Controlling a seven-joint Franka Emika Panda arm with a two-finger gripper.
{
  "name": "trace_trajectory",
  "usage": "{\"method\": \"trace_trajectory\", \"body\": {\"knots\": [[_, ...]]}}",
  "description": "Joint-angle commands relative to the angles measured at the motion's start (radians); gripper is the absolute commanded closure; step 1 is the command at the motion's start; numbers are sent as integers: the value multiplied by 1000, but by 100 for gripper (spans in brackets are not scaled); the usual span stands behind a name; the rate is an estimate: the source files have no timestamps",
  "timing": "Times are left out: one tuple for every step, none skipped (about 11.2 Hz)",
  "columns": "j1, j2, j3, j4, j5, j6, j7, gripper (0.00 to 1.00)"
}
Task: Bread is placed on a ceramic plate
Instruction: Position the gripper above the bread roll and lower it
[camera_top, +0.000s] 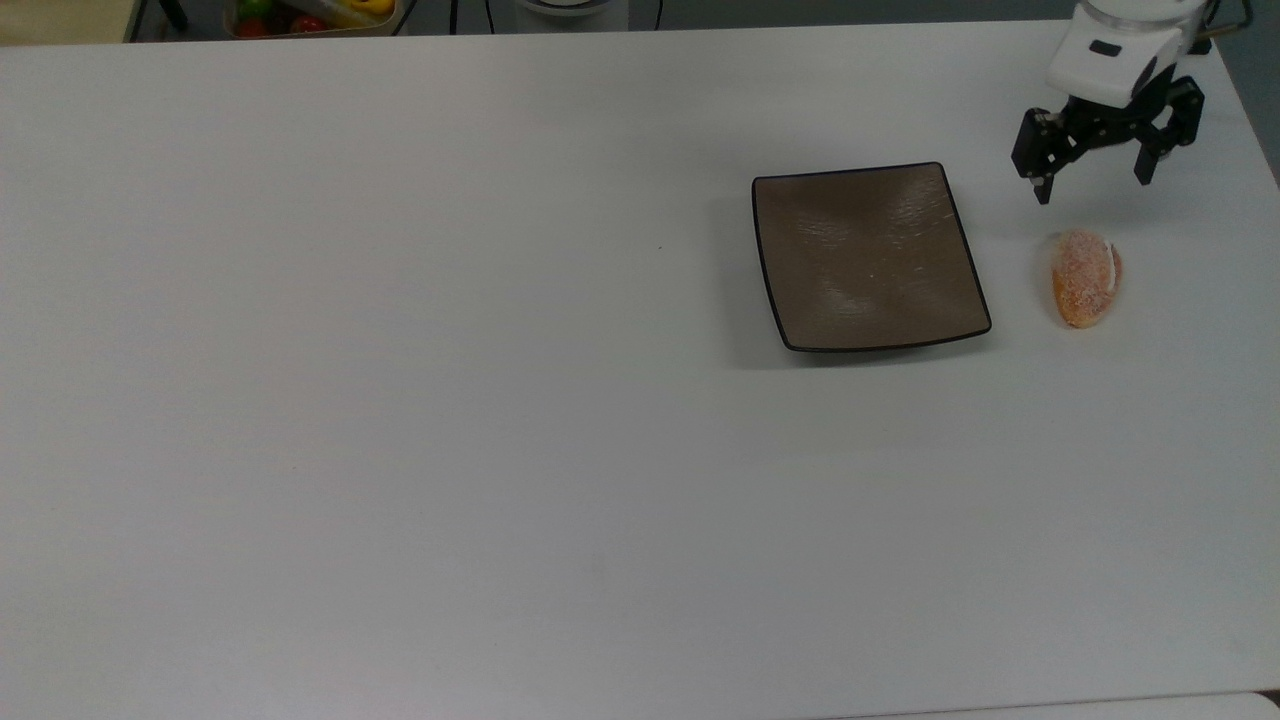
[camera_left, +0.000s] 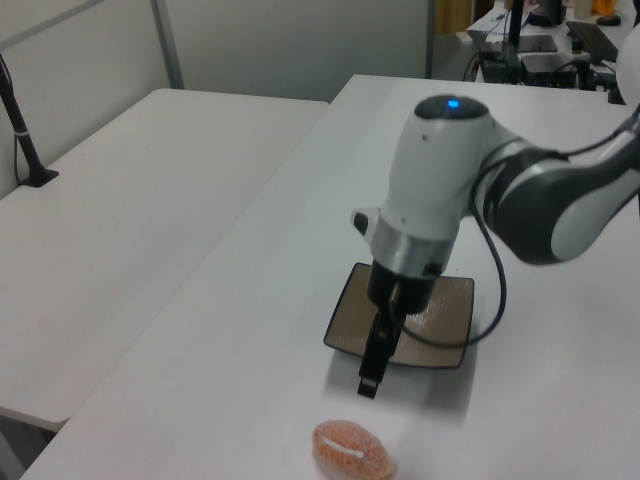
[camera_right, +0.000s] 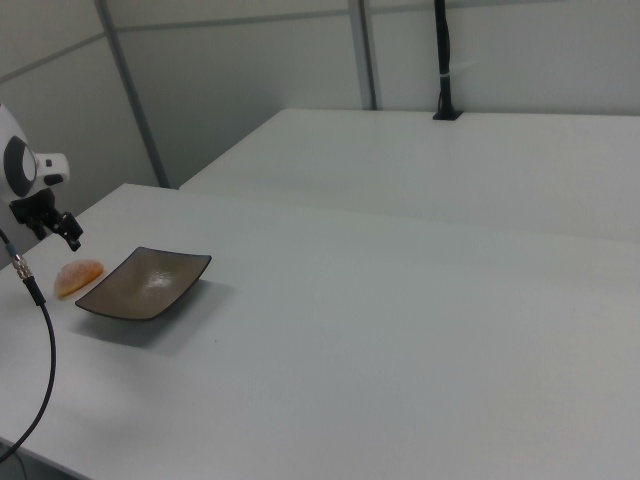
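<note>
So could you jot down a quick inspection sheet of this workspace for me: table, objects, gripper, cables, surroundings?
Surface: white table, bare apart from the two items below.
Job's things: bread lies on the table, apart from the ceramic plate, at the top view's right; nothing on the plate.
Clutter: nothing seen on the table.
Gripper: gripper open, holding nothing, hanging just above the bread in the top view.
Cables: black cable loops from the arm.
Surroundings: second white table; bin of colourful items past the far edge.
</note>
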Motion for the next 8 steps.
{"method": "trace_trajectory", "body": {"knots": [[74, 105, -62, 89, -81, 63, 86, 0], [114, 145, -123, 123, -81, 81, 103, 0], [146, 183, -149, 154, -84, 94, 113, 0], [149, 200, -160, 168, -84, 114, 115, 0], [152, 211, -162, 171, -86, 133, 120, 0], [162, 217, -162, 171, -92, 141, 123, 0], [168, 225, -162, 171, -103, 147, 135, 0], [172, 231, -162, 171, -121, 151, 149, 0]]}}
